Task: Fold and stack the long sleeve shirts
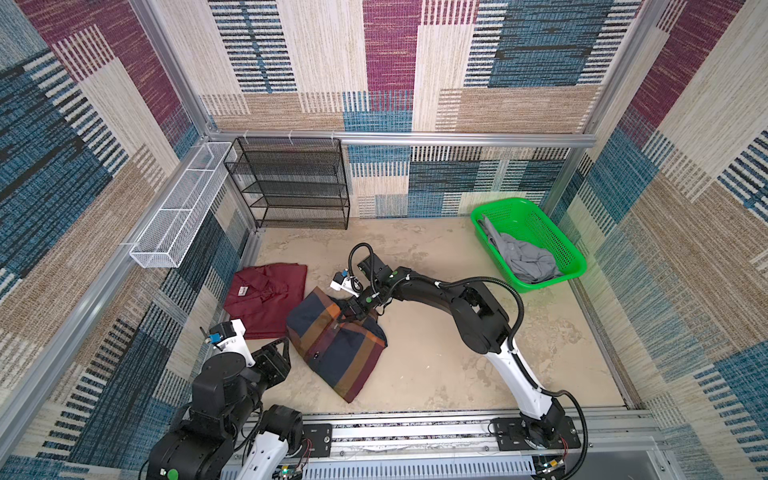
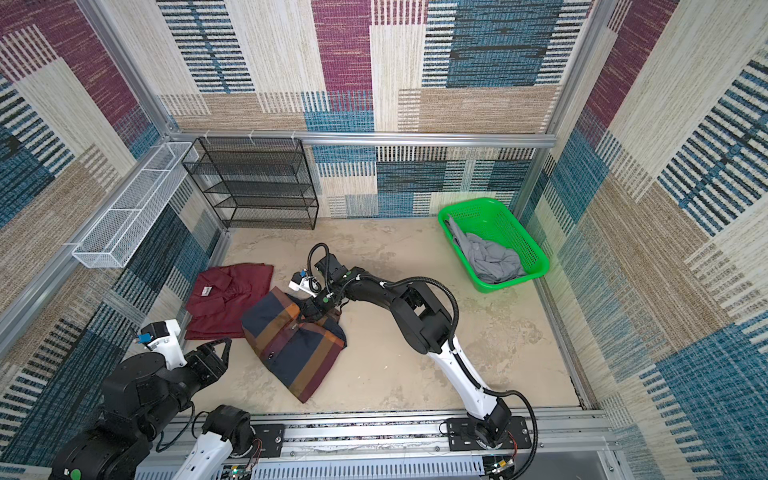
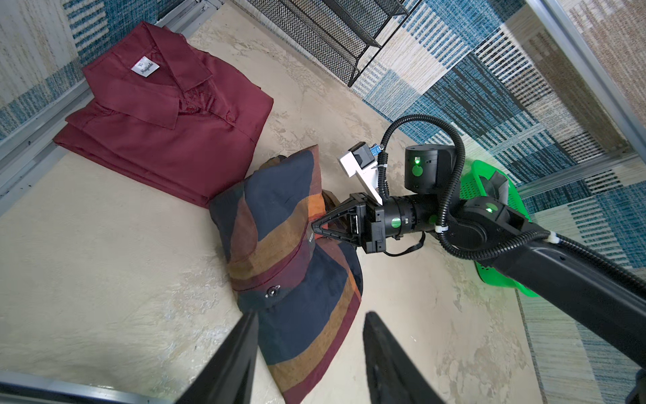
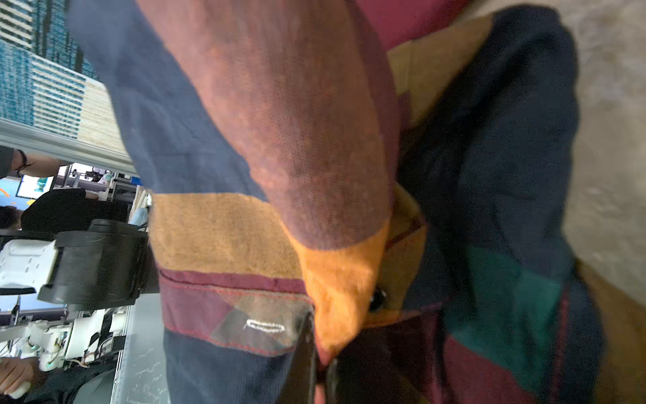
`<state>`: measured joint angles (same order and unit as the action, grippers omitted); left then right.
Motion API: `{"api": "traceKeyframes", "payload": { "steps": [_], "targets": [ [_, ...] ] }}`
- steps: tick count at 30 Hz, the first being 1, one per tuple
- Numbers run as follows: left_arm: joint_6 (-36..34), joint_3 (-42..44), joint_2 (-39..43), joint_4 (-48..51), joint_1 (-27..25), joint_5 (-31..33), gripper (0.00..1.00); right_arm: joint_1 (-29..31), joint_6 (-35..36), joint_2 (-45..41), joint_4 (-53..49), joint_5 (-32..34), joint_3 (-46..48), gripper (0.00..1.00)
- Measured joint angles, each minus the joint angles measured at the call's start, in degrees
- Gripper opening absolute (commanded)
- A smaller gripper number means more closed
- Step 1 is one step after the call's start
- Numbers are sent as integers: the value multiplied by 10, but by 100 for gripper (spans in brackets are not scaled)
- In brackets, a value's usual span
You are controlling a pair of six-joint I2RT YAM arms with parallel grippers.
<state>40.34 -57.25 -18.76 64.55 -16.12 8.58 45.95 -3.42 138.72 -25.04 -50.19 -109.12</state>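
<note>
Plaid shirt (image 1: 336,345) is pinched at its raised fold by right gripper (image 3: 314,229), jaws clamped on cloth; left gripper (image 3: 311,314) is seen jaws apart nearby; maroon shirt (image 1: 266,299) is laid folded alongside.

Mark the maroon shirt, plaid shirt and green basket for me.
maroon shirt (image 1: 270,309): in a top view, on the folded front below the collar.
plaid shirt (image 1: 332,357): in a top view, on a navy patch mid-body.
green basket (image 1: 524,219): in a top view, on its bare far mesh wall.

One white tag (image 3: 146,66) at the maroon shirt (image 3: 167,119) collar — its script too small to read.
</note>
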Motion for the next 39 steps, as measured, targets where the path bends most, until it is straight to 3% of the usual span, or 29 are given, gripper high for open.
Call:
{"api": "traceKeyframes", "payload": {
  "steps": [6,11,22,27,33,39],
  "targets": [
    [2,7,0,0,0,-3,52,-36,-50,-6,30,33,76,0],
    [5,26,-2,-8,0,-15,52,-52,-82,-86,82,78,204,0],
    [11,70,-73,-92,0,-94,52,-110,-166,-378,145,215,565,0],
    [11,76,-149,-126,0,-142,52,-111,-192,-443,139,224,581,0],
    [11,78,-227,-144,-2,-185,52,-116,-195,-416,128,250,518,1],
    [17,74,-269,-143,-15,-191,52,-120,-198,-409,106,262,506,43]
  ]
}}
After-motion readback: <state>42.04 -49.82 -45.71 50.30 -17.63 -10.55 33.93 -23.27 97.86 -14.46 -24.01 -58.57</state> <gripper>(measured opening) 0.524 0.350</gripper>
